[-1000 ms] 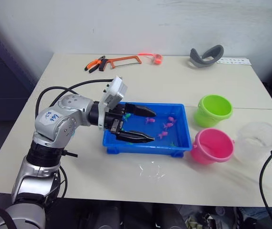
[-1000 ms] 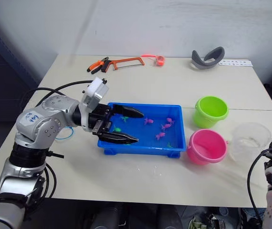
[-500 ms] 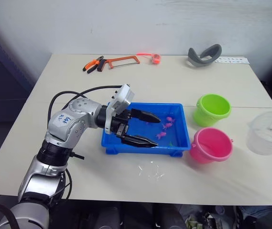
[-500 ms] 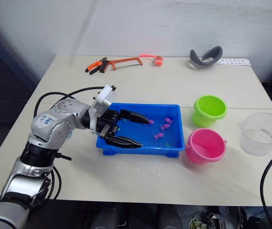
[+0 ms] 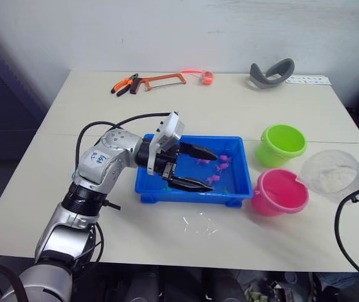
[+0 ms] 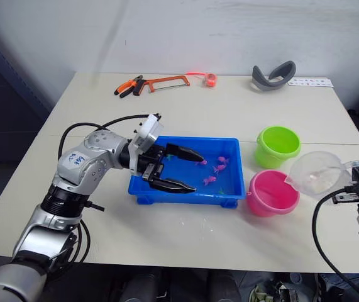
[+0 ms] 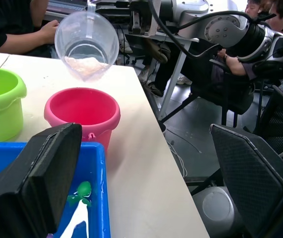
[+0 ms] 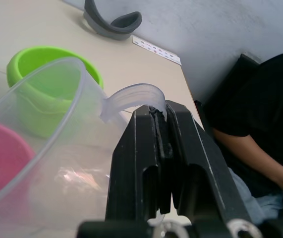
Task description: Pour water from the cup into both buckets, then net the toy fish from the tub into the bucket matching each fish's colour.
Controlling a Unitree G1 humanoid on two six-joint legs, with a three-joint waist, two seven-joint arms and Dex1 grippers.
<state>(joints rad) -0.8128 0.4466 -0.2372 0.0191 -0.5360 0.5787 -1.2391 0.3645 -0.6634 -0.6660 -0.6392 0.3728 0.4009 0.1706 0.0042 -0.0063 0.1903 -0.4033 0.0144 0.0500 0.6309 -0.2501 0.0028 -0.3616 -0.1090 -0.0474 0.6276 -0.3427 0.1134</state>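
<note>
A big pale table (image 5: 229, 107) is standing against a plain white wall (image 5: 185, 31). Beside the table, people are sitting on dark chairs (image 7: 250, 124), maybe office chairs. The floor there is looking grey.

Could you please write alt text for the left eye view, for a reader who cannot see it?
The right gripper holds the clear cup by its handle, tilted toward the pink bucket. The left gripper is open over the blue tub, where pink toy fish lie. A green bucket stands behind the pink one, and a hacksaw lies at the table's far edge.
</note>
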